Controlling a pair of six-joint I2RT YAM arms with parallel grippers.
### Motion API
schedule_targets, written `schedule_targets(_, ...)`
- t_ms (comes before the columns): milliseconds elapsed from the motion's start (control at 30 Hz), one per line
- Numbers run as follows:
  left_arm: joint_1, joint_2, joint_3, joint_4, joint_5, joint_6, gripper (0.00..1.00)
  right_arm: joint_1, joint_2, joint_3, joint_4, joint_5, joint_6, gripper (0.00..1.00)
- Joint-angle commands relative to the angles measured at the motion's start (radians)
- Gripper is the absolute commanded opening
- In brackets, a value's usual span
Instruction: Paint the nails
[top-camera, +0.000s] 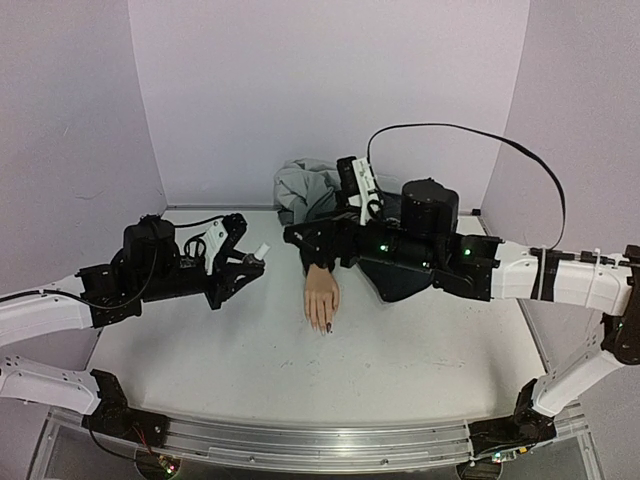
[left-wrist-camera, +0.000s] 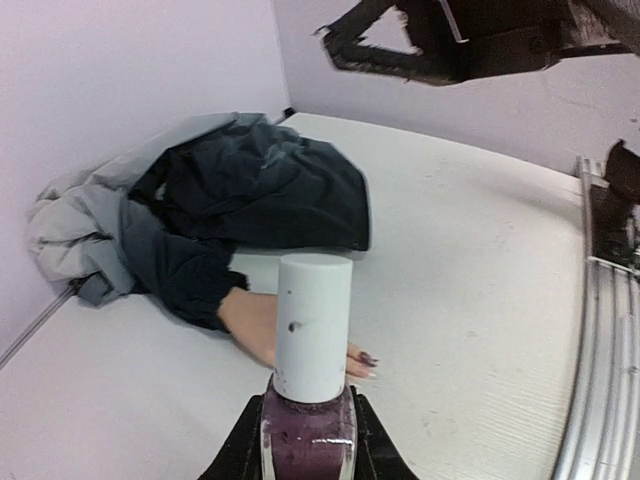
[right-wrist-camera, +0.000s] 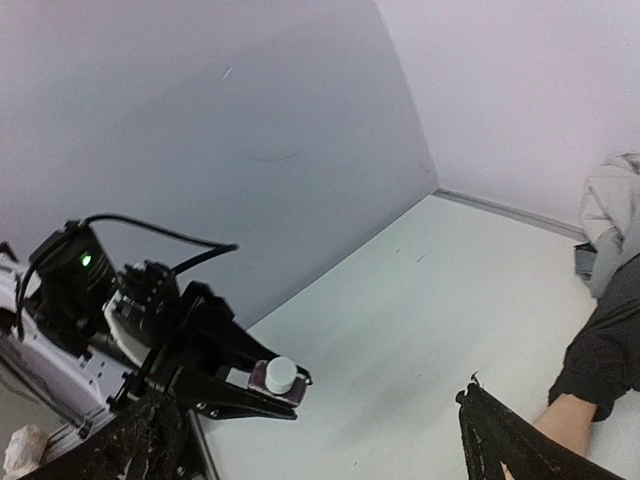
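Left jaws round bottle (left-wrist-camera: 312, 360) (right wide)

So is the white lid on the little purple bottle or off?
On. The white cylindrical cap sits atop the small dark purple glass bottle in the left gripper.

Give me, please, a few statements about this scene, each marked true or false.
1. The left gripper is shut on the bottle. True.
2. The bottle's cap is off. False: the white cap sits on it.
3. The right gripper is open and empty. True.
4. The hand lies at the right edge of the table. False: it lies near the middle.
5. Some of the nails are dark. True.
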Motion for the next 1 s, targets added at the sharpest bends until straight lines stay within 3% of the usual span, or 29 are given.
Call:
schedule_targets(0,0.002,0.002,0.077,0.044,0.303,-0.039,0.0,0.023,0.013,0.01,0.064,-0.214,-0.037,0.98)
schedule_targets(67,0.002,0.019,0.088,0.045,0.388,-0.059,0.0,0.024,0.036,0.021,0.072,-0.272,-0.041,0.95)
schedule_targets(167,0.002,0.039,0.096,0.045,0.455,-0.072,0.0,0.024,0.068,0.037,0.087,-0.337,-0.034,0.78)
schedule_targets(267,0.001,0.041,0.098,0.045,0.482,-0.069,0.0,0.024,0.095,0.049,0.092,-0.355,-0.018,0.69)
schedule_targets(367,0.001,0.042,0.096,0.044,0.504,-0.067,0.0,0.024,0.106,0.049,0.125,-0.372,-0.001,0.51)
schedule_targets(800,0.001,0.049,0.099,0.045,0.536,-0.066,0.0,0.025,0.181,0.067,0.23,-0.465,0.076,0.26)
schedule_targets(967,0.002,0.042,0.097,0.044,0.509,-0.063,0.0,0.024,0.201,0.077,0.244,-0.455,0.102,0.0)
